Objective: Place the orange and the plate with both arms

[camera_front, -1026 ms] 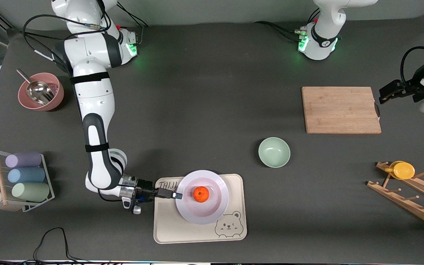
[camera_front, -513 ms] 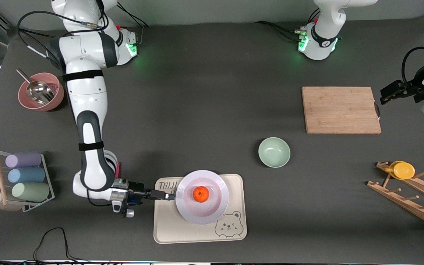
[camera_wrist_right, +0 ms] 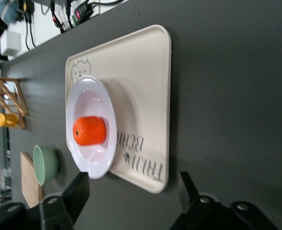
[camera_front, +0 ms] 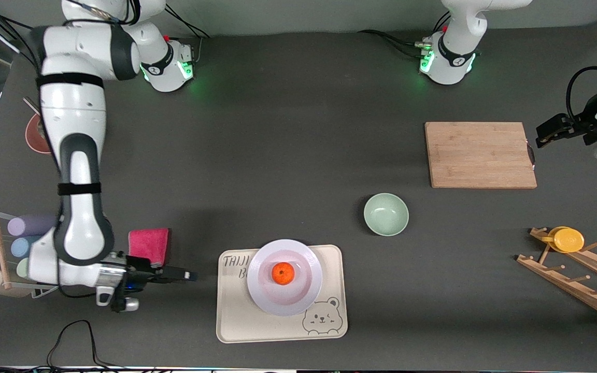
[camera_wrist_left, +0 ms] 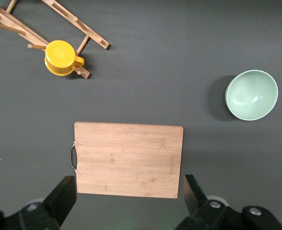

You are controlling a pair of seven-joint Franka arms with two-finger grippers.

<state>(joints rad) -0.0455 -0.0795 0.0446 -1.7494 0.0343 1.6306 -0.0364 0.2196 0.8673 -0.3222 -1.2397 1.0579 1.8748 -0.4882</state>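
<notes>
The orange (camera_front: pixel 283 273) sits in the middle of the white plate (camera_front: pixel 303 298), and the plate rests on a cream bear tray (camera_front: pixel 278 329).

The right gripper (camera_front: pixel 190 276) hangs well above bare table just off the tray's edge toward the right arm's end, holding nothing. Its fingers (camera_wrist_right: pixel 78 191) stand apart, which only the right wrist view shows plainly; from the front they look like one dark bar. That wrist view also shows the plate lying over part of the tray's printed lettering, with the green bowl (camera_wrist_right: pixel 46 165) farther off.

The left gripper (camera_front: pixel 539 139) waits above the table beside the handle end of the wooden cutting board (camera_front: pixel 480 154), well away from the plate. The left wrist view looks straight down between its spread fingers (camera_wrist_left: pixel 64 196) at the board, the green bowl (camera_wrist_left: pixel 252 94) and a yellow cup (camera_wrist_left: pixel 60 58) on a wooden peg rack (camera_wrist_left: pixel 50 24); it shows nothing of the plate or orange.

A second ago the right gripper's tips were at the plate's rim; now it has backed clear of the tray and its fingers have widened. The plate, orange and left arm have not moved.

A pink cloth (camera_front: pixel 148 245), hidden under the arm before, lies just beside the right gripper. The right arm now covers most of the pink bowl (camera_front: pixel 33 139) and part of the rack of pastel cups (camera_front: pixel 24 243). Nothing lies between the gripper and the tray.
</notes>
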